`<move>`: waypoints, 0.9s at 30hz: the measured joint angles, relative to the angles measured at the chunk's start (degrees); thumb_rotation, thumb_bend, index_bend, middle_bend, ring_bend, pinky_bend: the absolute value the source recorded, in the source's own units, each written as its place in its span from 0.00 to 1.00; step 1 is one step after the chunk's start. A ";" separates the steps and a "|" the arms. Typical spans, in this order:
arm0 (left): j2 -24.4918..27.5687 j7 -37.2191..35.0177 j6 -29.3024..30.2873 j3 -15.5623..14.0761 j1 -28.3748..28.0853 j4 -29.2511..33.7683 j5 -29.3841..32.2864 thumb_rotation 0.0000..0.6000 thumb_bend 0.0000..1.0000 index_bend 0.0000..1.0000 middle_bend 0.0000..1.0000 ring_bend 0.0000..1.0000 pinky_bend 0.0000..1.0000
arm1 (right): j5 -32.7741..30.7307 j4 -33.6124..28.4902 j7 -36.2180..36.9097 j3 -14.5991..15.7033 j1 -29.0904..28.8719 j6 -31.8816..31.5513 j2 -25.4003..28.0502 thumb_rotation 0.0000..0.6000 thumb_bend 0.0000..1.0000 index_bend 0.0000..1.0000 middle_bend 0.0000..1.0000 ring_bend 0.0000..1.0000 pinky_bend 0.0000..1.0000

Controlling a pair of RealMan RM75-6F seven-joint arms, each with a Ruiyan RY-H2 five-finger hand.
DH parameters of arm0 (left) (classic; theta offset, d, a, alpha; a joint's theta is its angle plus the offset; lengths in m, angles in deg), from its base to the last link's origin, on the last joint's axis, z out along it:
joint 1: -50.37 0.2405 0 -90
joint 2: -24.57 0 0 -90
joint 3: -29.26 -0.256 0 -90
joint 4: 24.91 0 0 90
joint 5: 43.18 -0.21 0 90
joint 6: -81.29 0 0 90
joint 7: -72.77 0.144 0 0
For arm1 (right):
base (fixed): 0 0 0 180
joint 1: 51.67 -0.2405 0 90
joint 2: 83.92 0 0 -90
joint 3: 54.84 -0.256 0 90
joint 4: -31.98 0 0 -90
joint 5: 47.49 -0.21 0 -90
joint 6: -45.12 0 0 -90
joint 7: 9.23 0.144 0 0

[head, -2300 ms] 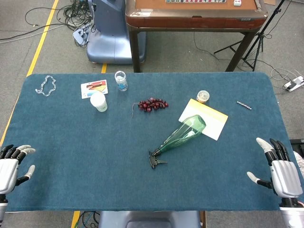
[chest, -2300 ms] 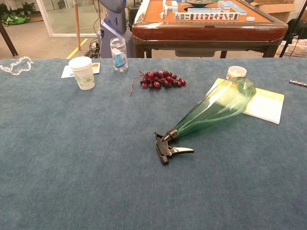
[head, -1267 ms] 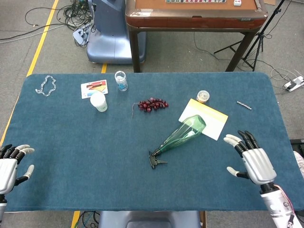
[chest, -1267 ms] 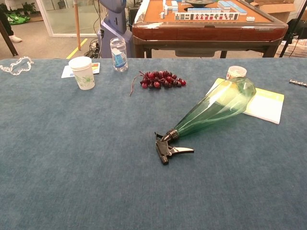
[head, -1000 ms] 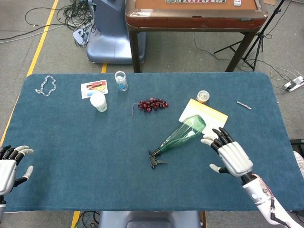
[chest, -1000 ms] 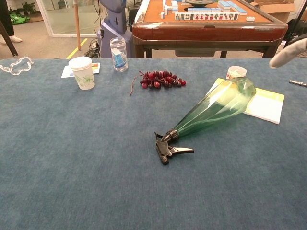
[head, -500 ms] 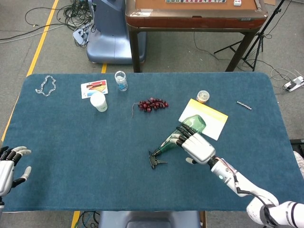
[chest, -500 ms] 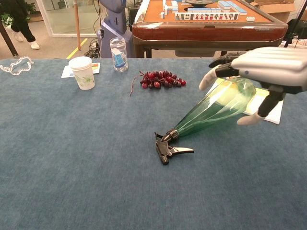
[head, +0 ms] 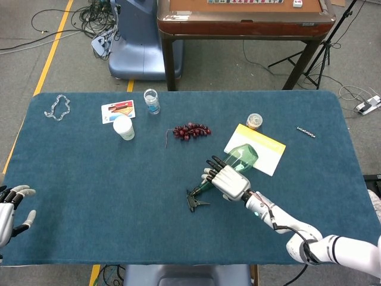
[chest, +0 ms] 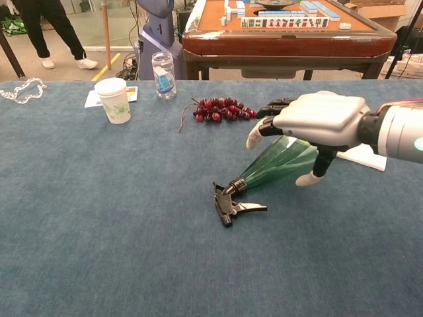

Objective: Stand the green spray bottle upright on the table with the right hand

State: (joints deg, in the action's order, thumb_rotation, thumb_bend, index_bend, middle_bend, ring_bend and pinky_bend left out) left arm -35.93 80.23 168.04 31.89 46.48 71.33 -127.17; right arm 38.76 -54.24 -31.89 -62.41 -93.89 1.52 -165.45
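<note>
We see the green spray bottle lying on its side near the middle of the blue table, its black trigger head toward us and to the left, its wide base angled away toward the yellow-and-white booklet. Our right hand is poised over the bottle's narrower middle, toward the neck, palm down, fingers spread across the far side and the thumb hanging on the near side; it has not closed around the bottle, and whether any finger touches the plastic we cannot tell. Our left hand sits at the table's near left edge, fingers apart and holding nothing. Beyond the bottle lie a bunch of dark red grapes, a small round tin, a paper cup, a clear jar with a blue label, a printed card and a beaded chain. A slim dark bracelet rests far right.
</note>
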 measured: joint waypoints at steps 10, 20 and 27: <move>0.04 -0.41 0.17 0.04 0.34 -0.40 0.22 1.00 0.36 0.34 0.26 0.24 0.12 | -0.31 6.31 -0.06 1.10 -2.83 0.04 -4.57 1.00 0.24 0.24 0.22 0.04 0.01; 0.11 -0.73 0.28 0.04 0.67 -0.82 0.48 1.00 0.36 0.34 0.26 0.24 0.12 | -2.37 9.86 -0.63 1.67 -5.25 1.76 -7.69 1.00 0.31 0.25 0.23 0.04 0.01; -0.02 -1.12 0.09 0.09 0.68 -1.33 0.56 1.00 0.36 0.34 0.26 0.24 0.12 | -3.62 11.01 -1.72 2.06 -6.66 2.86 -8.93 1.00 0.31 0.31 0.25 0.04 0.01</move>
State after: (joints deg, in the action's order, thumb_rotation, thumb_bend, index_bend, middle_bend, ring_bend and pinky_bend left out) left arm -35.95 79.11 168.13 31.98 47.17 70.00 -126.60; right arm 35.15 -43.23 -33.61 -60.35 -100.55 4.37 -174.39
